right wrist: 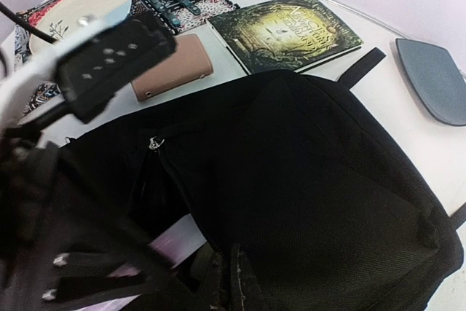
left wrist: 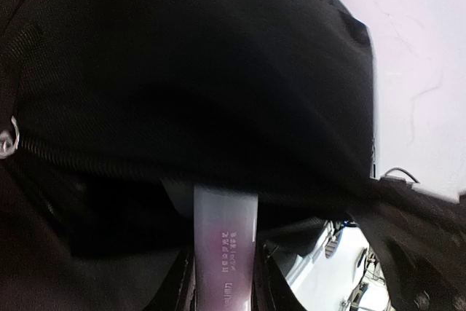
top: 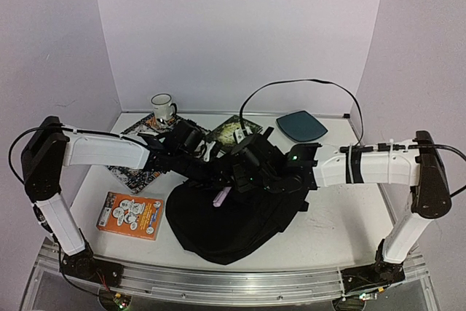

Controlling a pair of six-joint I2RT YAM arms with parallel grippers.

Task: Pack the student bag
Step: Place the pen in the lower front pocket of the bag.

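Observation:
The student bag [top: 226,227], a large floppy black backpack, lies at the table's front middle with its zip opening turned toward the arms. My left gripper [top: 217,191] is shut on a pale lilac tube [left wrist: 224,242], whose far end goes under the black fabric at the bag's mouth [left wrist: 182,107]. In the right wrist view the same tube [right wrist: 175,238] shows inside the opening, beside the zipper pull [right wrist: 153,142]. My right gripper [right wrist: 234,282] is shut on the zip edge of the bag and holds the flap up.
Behind the bag lie a dark book [right wrist: 291,30], a tan pouch [right wrist: 175,63] and a teal pad [top: 301,126]. A patterned placemat [top: 135,169] carries a plate [right wrist: 80,9] and cutlery, with a mug [top: 163,107] behind. An orange box [top: 131,215] lies front left.

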